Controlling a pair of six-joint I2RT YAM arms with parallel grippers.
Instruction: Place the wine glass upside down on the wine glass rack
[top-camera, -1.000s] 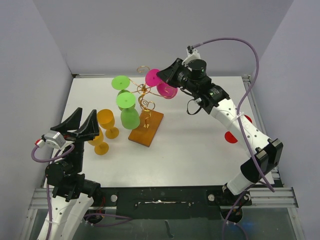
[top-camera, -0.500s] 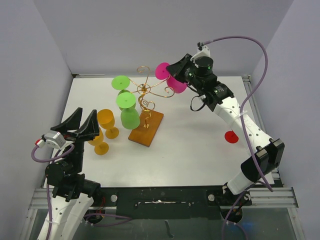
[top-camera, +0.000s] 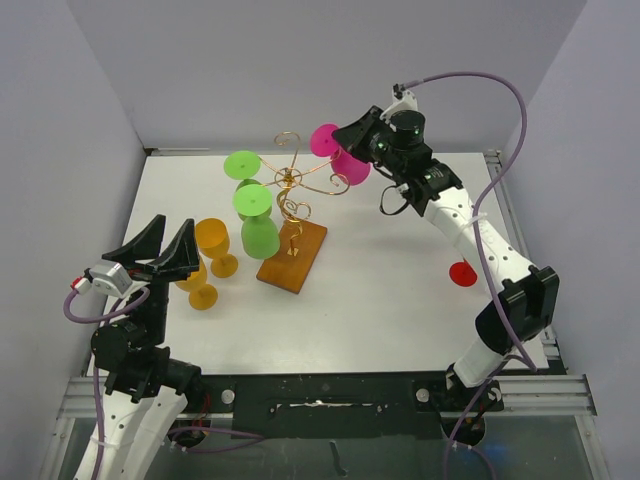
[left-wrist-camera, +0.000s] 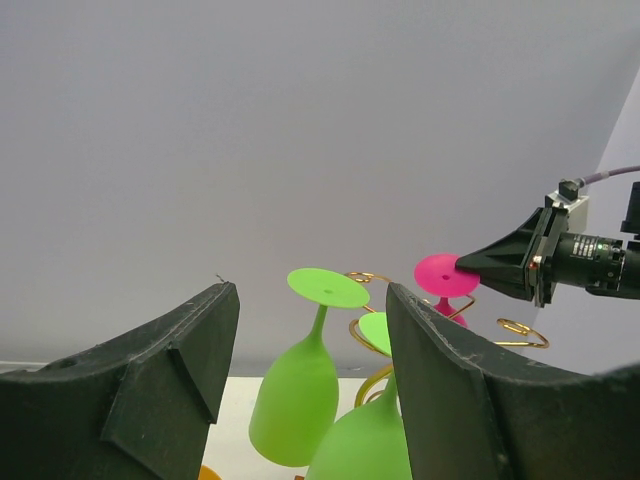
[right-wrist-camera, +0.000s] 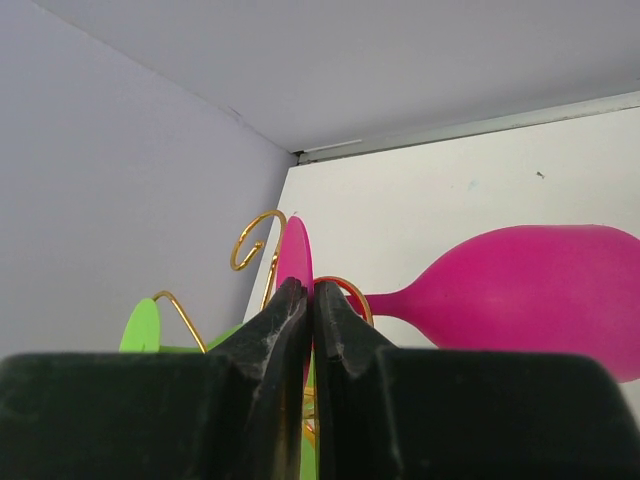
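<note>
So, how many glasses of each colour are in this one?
green glasses: 2
orange glasses: 2
pink glass: 1
red thing, half hidden, perhaps a glass: 1
Total: 5 sure glasses, 6 if the red thing counts.

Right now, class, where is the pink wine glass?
In the top view, the pink wine glass is just right of the scroll arms of the wine glass rack, toward the table's far edge, its foot clamped by the right gripper.
</note>
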